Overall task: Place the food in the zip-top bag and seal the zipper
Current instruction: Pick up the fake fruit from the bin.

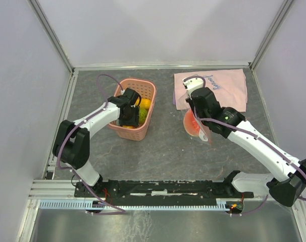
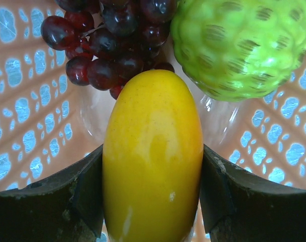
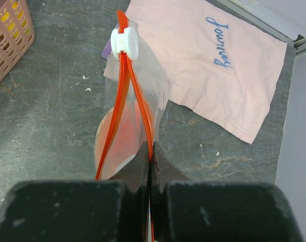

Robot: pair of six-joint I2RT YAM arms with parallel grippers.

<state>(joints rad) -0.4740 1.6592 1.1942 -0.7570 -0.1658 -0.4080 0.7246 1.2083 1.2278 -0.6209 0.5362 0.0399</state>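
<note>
The left gripper (image 2: 152,171) is down inside the pink basket (image 1: 143,132), which sits in the left half of the table (image 1: 168,156), toward the far edge. Its two dark fingers (image 2: 87,176) stand partly apart and press on either side of the yellow mango (image 2: 153,151), so it has that fruit in its grasp. Just beyond the mango's far end lie the dark grapes (image 2: 107,45), touching it, and the bumpy green fruit (image 2: 244,45) is beside them on the right. An orange fruit (image 1: 146,103) peeks out at the basket's far side.

Over in the right half, the right gripper (image 3: 150,161) has its jaws squeezed fully together on the mouth of the clear bag (image 3: 148,96), pinching it right at the red-orange zipper strip (image 3: 123,75). The two halves of the strip spread apart in the middle and meet at the white slider (image 3: 124,42) at the far end. The bag hangs near the edge of the pink cloth (image 1: 228,88), which is spread in the far right corner.

Something red (image 1: 191,123) shows through the plastic. From above it looks like the watermelon slice, but in the wrist view it is only a blur. The overhead view hides the left fingers behind the wrist. The right arm covers much of the bag, and the right fingers cut off its near end.
</note>
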